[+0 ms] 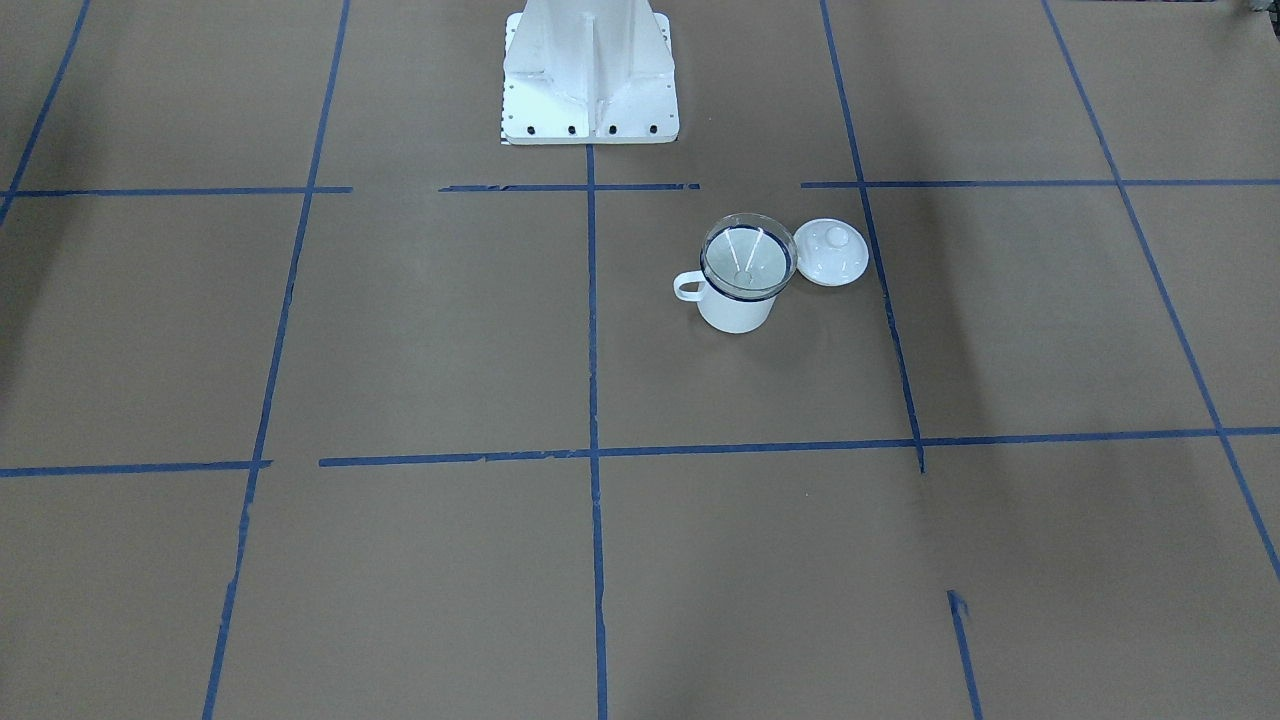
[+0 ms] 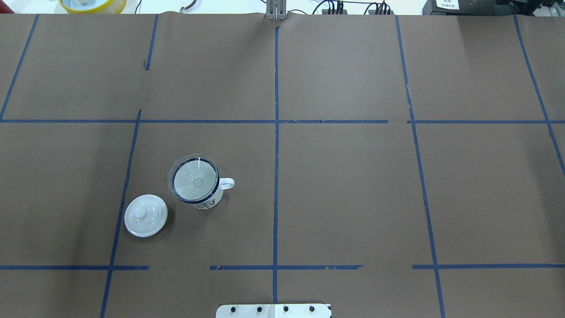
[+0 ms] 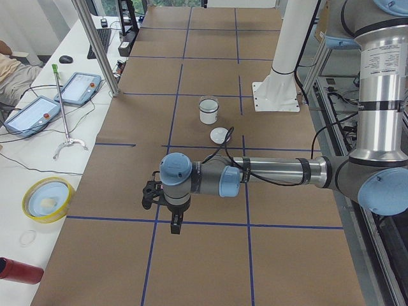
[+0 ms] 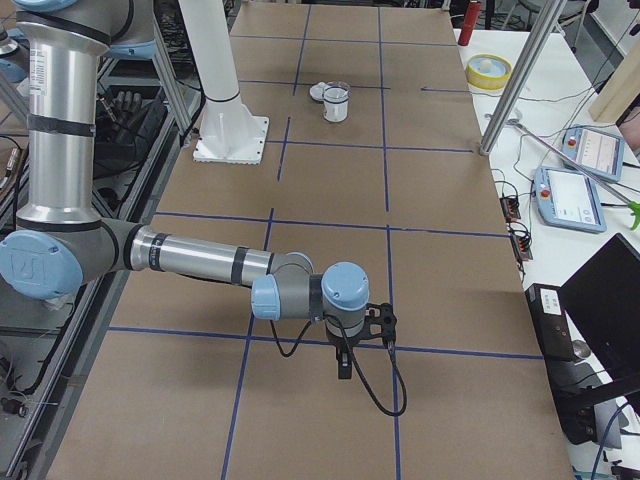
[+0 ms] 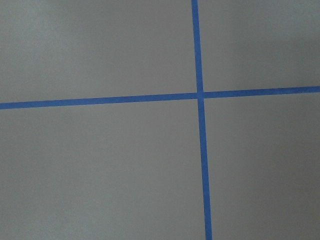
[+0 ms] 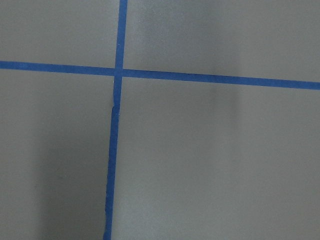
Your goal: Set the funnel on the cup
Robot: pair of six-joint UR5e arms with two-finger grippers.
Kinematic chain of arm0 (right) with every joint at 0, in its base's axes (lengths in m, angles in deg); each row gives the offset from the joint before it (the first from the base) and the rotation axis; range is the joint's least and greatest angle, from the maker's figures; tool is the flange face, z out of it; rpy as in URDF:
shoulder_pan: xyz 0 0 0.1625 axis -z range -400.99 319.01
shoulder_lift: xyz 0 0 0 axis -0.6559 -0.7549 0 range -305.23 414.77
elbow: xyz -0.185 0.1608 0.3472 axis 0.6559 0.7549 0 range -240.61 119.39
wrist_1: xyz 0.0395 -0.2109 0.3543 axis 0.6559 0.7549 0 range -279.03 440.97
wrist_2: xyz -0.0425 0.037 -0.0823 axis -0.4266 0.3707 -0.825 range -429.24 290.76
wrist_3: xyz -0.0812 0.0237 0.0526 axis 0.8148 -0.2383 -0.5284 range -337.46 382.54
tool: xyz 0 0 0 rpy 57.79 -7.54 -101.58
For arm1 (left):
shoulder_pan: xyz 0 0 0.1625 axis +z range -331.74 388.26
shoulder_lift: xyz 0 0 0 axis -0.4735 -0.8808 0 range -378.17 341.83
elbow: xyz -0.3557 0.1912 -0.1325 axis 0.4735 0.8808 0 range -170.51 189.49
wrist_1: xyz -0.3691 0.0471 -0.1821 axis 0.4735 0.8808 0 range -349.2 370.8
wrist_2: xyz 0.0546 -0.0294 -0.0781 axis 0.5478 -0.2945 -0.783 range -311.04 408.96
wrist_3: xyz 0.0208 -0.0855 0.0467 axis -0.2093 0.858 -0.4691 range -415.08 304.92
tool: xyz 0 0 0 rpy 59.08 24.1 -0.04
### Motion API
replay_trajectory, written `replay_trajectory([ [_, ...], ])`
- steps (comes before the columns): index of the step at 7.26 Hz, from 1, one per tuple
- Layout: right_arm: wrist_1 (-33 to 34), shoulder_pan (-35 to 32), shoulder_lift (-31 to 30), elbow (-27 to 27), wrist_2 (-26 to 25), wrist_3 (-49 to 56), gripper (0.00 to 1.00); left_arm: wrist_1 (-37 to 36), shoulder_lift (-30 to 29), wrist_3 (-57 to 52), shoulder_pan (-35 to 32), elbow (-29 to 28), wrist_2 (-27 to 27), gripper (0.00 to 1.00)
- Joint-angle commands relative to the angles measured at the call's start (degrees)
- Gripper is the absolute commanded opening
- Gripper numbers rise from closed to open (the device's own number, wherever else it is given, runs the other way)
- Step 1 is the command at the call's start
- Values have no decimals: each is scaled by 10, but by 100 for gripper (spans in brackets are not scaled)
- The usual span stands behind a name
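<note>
The table carried little around the cup, which stood upright on the brown paper. The left arm and the right arm both stretched out well above the paper, each well apart from the cup. The left gripper and the right gripper pointed down at bare paper and tape lines. They showed only in the side views, so I could not tell whether either hand was wide or narrow; neither seemed to hold anything. A round white knobbed lid lay just beside the cup, on the side away from its handle. The funnel sat in the cup's mouth, its spout pointing down inside and its clear cone resting on the dark rim. The placing looked done.

What remained were risks, as I judged them. The funnel appeared light and only perched, its cone slightly wider than the rim, so a small jolt could have tilted it or slid it off. A returning arm passing low over the cup would have been the likeliest cause. A nudge to the lid could have pushed it against the cup's wall and shaken the funnel. Clear plastic was also hard to see, so a later check might have misjudged how squarely it sat.
</note>
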Motion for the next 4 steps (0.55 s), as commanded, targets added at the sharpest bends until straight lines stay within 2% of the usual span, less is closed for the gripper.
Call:
replay_trajectory([
  [1, 0, 0, 0, 0, 0, 0, 100, -21, -8, -4, -4, 3, 1, 100],
  [4, 0, 0, 0, 0, 0, 0, 100, -63, -20, -42, -37, 3, 0, 100],
])
